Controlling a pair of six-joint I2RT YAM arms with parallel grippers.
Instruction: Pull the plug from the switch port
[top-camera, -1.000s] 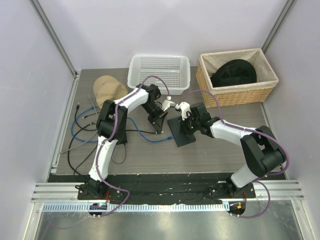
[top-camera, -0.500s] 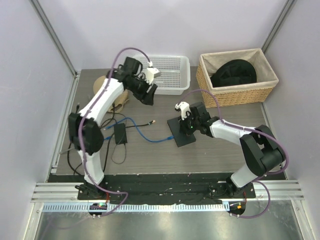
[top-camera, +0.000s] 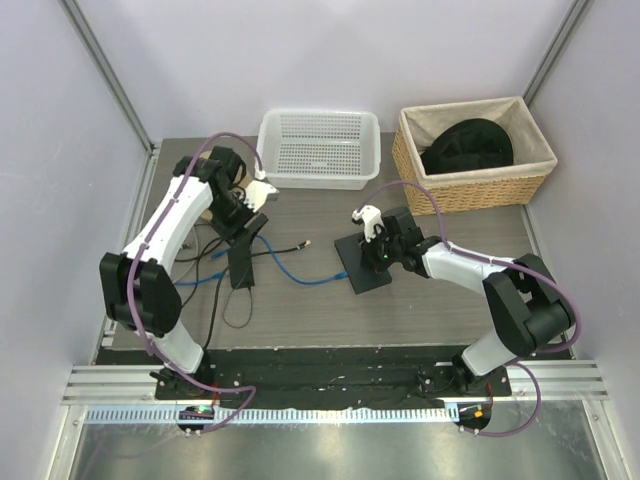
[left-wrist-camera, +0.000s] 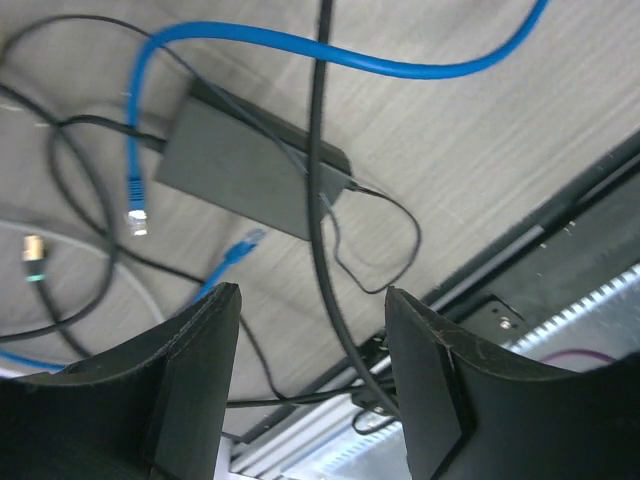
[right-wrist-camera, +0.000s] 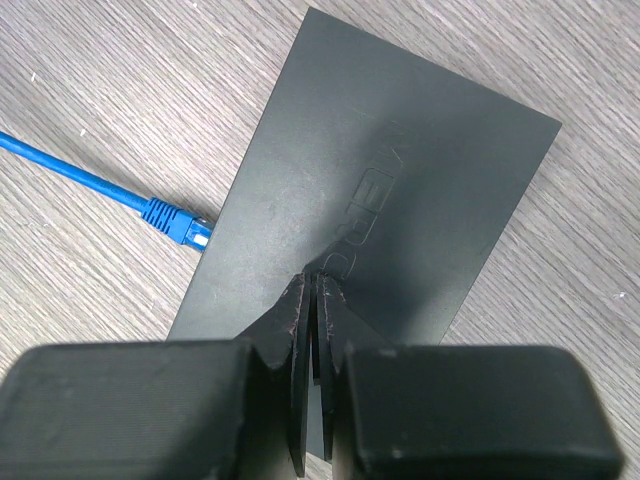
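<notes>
The switch (top-camera: 358, 276) is a flat black box in the middle of the table. My right gripper (top-camera: 372, 257) is shut, with nothing between its fingers and its tips pressed onto the switch's top (right-wrist-camera: 430, 150). In the right wrist view my right gripper (right-wrist-camera: 315, 275) stands beside a blue plug (right-wrist-camera: 180, 224) whose tip touches the switch's long edge. A second plug (top-camera: 307, 243) lies loose on the table, left of the switch. My left gripper (top-camera: 246, 215) hangs open and empty over the black adapter brick (top-camera: 240, 268). In the left wrist view my left gripper (left-wrist-camera: 312, 390) is above that brick (left-wrist-camera: 250, 175).
Black and blue cords (top-camera: 180, 270) tangle over the left side of the table. A white mesh basket (top-camera: 318, 148) stands at the back, and a wicker basket (top-camera: 470, 190) with a black hat at the back right. A metal rail (top-camera: 330, 385) runs along the near edge.
My left gripper has opened and swung from beside the switch, up and round to the left over the adapter brick. One plug now lies loose. The right gripper has not moved.
</notes>
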